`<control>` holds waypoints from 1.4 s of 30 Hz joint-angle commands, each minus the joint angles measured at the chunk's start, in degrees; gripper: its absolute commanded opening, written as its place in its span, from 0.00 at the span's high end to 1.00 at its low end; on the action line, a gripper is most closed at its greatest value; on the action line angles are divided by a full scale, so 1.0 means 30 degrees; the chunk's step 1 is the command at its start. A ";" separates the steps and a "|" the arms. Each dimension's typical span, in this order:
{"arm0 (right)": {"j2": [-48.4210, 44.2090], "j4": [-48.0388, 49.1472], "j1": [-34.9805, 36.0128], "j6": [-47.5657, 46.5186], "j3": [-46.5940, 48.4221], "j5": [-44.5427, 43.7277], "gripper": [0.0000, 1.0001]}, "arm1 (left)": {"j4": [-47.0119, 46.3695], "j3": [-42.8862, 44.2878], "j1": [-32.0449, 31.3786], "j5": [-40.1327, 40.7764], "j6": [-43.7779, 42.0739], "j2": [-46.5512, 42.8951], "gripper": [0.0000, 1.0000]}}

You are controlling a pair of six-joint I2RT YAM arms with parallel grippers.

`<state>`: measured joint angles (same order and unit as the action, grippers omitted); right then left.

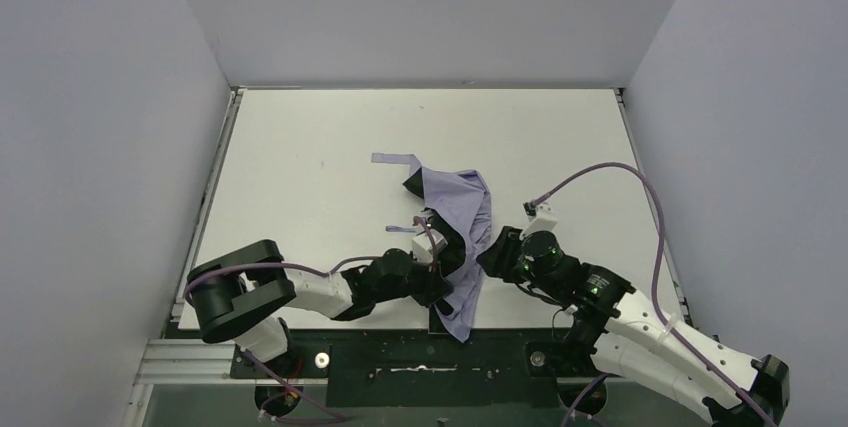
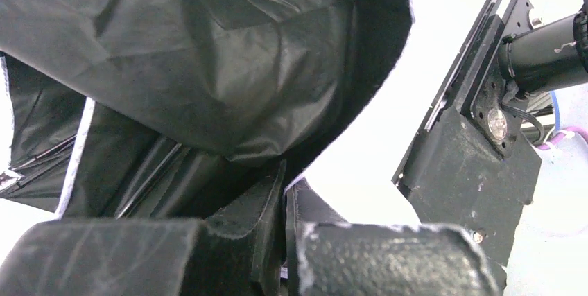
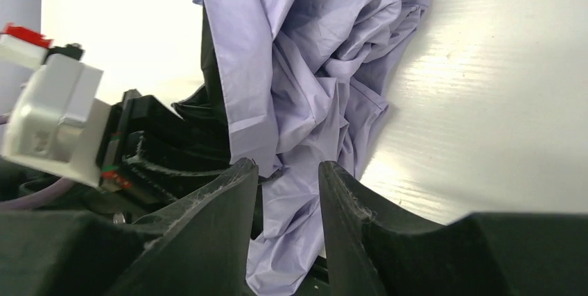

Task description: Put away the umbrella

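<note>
The umbrella (image 1: pixel 458 205) lies crumpled near the table's front middle, lavender side up. Its fabric trails over the near edge (image 1: pixel 462 319), and a narrow strap (image 1: pixel 394 159) sticks out at the far left. My left gripper (image 1: pixel 440 269) is at the umbrella's left side. In the left wrist view the black underside of the umbrella (image 2: pixel 208 67) fills the upper left of the frame, and the left gripper (image 2: pixel 286 179) is shut on a thin edge of fabric. My right gripper (image 1: pixel 490 252) is at the umbrella's right side. In its wrist view the right gripper (image 3: pixel 286 166) stands open with umbrella folds (image 3: pixel 312 102) between the fingers. Shaft and handle are hidden.
The white table (image 1: pixel 300 167) is walled on three sides. A black mounting plate (image 2: pixel 471 164) and the right arm's base run along the near edge. The left wrist's white camera housing (image 3: pixel 48 119) sits just left of the right gripper. Purple cables loop by both arms.
</note>
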<state>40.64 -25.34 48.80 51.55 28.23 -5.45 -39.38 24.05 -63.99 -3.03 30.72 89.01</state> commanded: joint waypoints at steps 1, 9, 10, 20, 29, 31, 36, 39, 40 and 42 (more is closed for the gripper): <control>-0.0352 -0.1636 0.0033 -0.0233 0.1139 -0.0919 0.60 | -0.2720 -0.0166 -0.0146 0.0326 0.1024 0.0503 0.96; 0.1468 0.0701 -0.0033 -0.0812 0.2439 -0.0237 0.46 | -0.1692 0.0120 -0.0204 0.0500 0.0589 -0.0685 0.91; 0.1985 0.0943 -0.0027 -0.1027 0.2714 -0.0010 0.45 | -0.1515 0.0188 -0.0230 0.0422 0.0507 -0.0691 0.91; 0.5398 0.0497 -0.0761 -0.2565 0.5327 -0.0249 0.51 | -0.1557 0.0306 -0.0552 0.0125 0.0655 -0.0114 0.91; 0.6489 -0.0294 -0.0934 -0.3234 0.5935 0.0731 0.62 | -0.1626 0.0328 -0.0629 0.0240 0.0658 -0.0092 0.91; 0.6774 -0.0431 -0.0942 -0.3345 0.6039 0.1098 0.60 | -0.1638 0.0354 -0.0645 0.0274 0.0687 -0.0066 0.91; 0.7270 -0.0613 -0.0935 -0.3410 0.6002 0.0930 0.63 | -0.1574 0.0476 -0.0644 0.0162 0.0688 -0.0066 0.91; 0.7121 -0.0507 -0.0941 -0.3483 0.6026 0.0852 0.78 | -0.1347 0.0478 -0.0642 0.0246 0.0646 -0.0268 0.91; 0.6944 -0.0432 -0.0943 -0.3540 0.6070 0.0825 0.82 | -0.1175 0.0478 -0.0651 0.0353 0.0620 -0.0427 0.91; 0.6558 -0.0409 -0.0919 -0.3761 0.6293 0.0771 0.90 | -0.0452 0.0611 -0.0643 0.0676 0.0495 -0.1020 0.84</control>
<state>62.59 -27.94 46.15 41.76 43.77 -2.33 -42.09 23.79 -65.54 -2.13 32.77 88.71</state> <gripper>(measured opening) 0.157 0.112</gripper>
